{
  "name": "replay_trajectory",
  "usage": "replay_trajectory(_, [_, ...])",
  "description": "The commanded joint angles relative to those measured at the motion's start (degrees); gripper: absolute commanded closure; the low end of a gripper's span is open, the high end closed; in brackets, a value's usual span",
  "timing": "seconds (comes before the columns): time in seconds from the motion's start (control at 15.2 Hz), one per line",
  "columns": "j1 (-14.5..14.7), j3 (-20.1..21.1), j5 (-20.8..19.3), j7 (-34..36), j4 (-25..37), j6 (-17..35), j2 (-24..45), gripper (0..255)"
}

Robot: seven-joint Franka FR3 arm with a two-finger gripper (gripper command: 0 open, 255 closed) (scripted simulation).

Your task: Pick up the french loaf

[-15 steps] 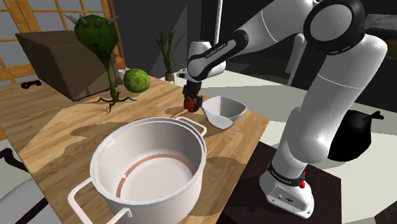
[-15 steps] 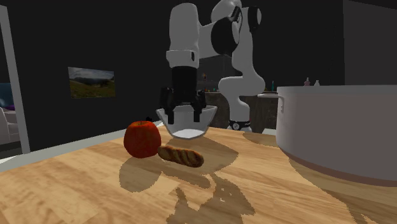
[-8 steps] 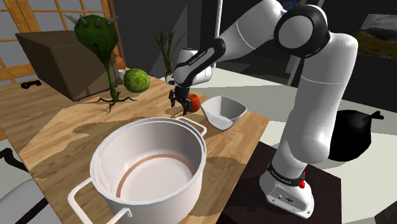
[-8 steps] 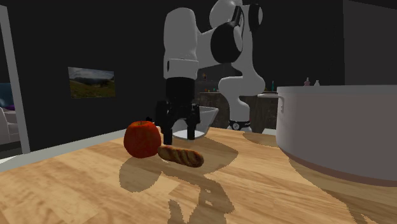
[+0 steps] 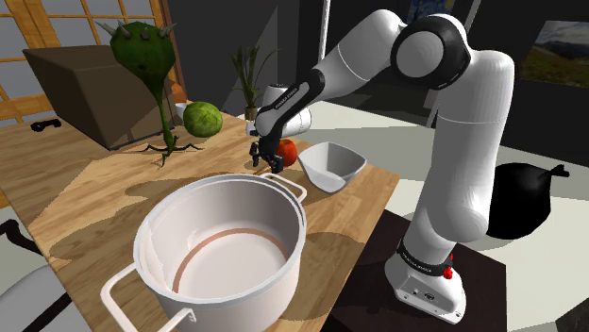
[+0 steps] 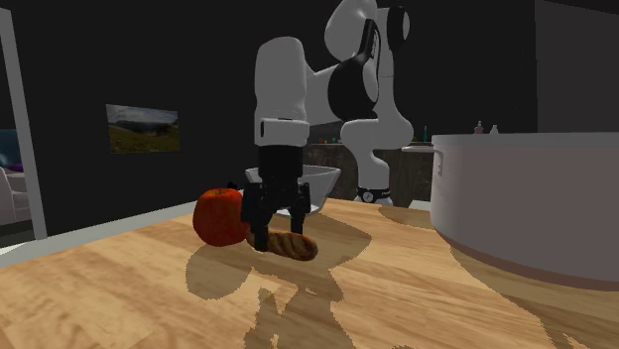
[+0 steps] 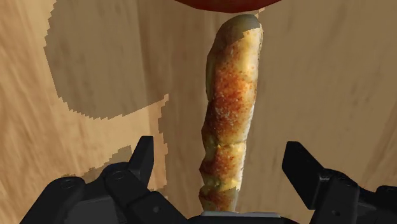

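pincer (image 7: 220, 147) stood wide open astride the french loaf (image 7: 229, 108), fingers clear of its sides, nothing gripped. loaf slender, knobbly, brown-crusted, lying flat on the wood-grain bench (image 6: 119, 297). in the second exterior view, a round red apple (image 6: 220, 216) sat just beside it at 10 o'clock. a large white round pot (image 5: 143, 247) shared the bench.

Big white pot (image 5: 255, 307), white bowl (image 5: 330, 168), red apple (image 6: 218, 218) and spiky green plant (image 5: 142, 52) on a wooden table (image 5: 104, 189)

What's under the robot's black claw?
A browned french loaf lies on the wooden table inside the open gripper, untouched, one end by a red apple. Its other end is hidden beneath the gripper.
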Motion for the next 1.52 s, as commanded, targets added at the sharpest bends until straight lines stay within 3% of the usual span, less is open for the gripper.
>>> replay_trajectory(0.0, [0.0, 0.06, 0.14, -0.1, -0.19, 0.39, 0.17, 255])
replay_trajectory(0.59, [-0.04, 0.08, 0.22, -0.19, -0.09, 0.45, 0.35, 255])
replay_trajectory(1.45, [0.53, -0.99, -3.67, 3.17, 2.49, -8.45, -6.29, 255])
